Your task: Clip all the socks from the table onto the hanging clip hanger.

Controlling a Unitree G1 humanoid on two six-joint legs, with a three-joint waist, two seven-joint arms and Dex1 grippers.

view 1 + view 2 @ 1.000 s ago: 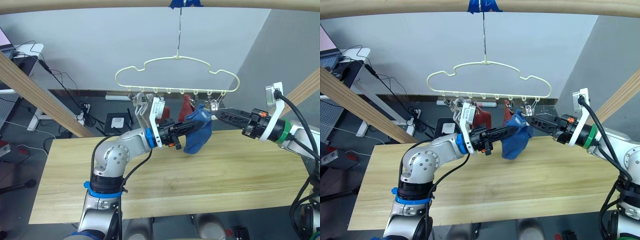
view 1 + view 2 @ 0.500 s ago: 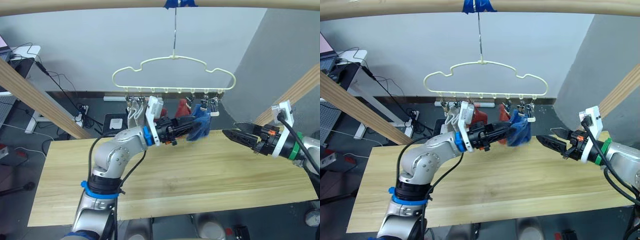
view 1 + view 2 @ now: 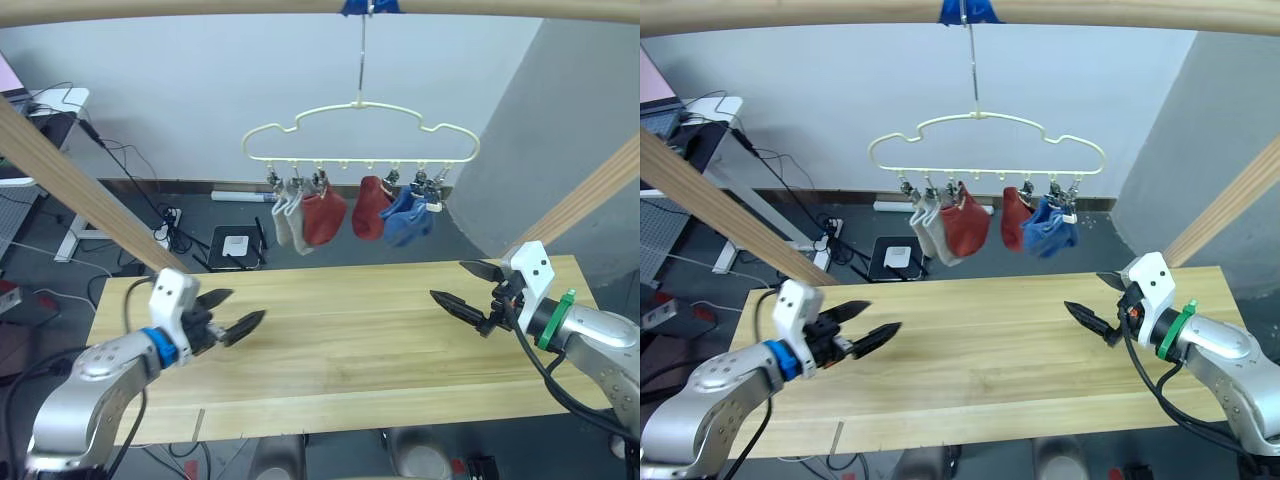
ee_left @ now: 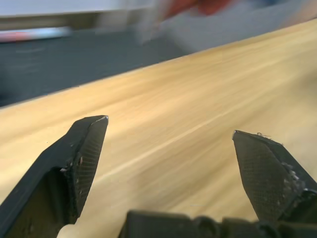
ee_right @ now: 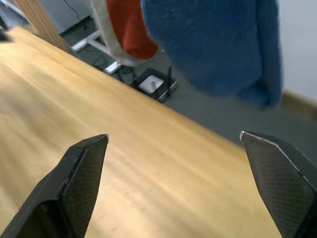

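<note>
1. Socks hang in a row from the clip hanger (image 3: pixel 361 131), above the far edge of the table (image 3: pixel 340 340). Order from the robot's left: light grey socks (image 3: pixel 287 213), rust-red sock (image 3: pixel 322 216), second rust-red sock (image 3: pixel 372 206), blue socks (image 3: pixel 408 218). The grey pair overlaps and the blue pair bunches together, so an exact count within each pair cannot be confirmed.
2. Socks are short, knit, toes pointing down, each held at the cuff by a small metal clip.
3. Hanger: thin cream wire, cloud-like wavy outline, long hook going up to a wooden pole (image 3: pixel 200 6) marked with blue tape (image 3: pixel 368 7).
4. Table: pale yellowish planks, visible grain.
5. Left gripper (image 3: pixel 237 316): low over the table's left part, fingers spread wide, nothing between them. Socks are well beyond the fingertips, up and toward the robot's right.
6. Right gripper (image 3: pixel 466 287): over the table's right part, fingers wide apart, nothing held. In the right wrist view a blue sock (image 5: pixel 218 44) and a rust-red sock (image 5: pixel 130 29) hang beyond and above the fingertips (image 5: pixel 91 153).
7. Behind the table: slanted wooden poles (image 3: pixel 75 186) at both sides, grey wall, dark floor with cables (image 3: pixel 135 175) and a small white box (image 3: pixel 236 245).
8. Nothing lies between either gripper and the hanging socks.
</note>
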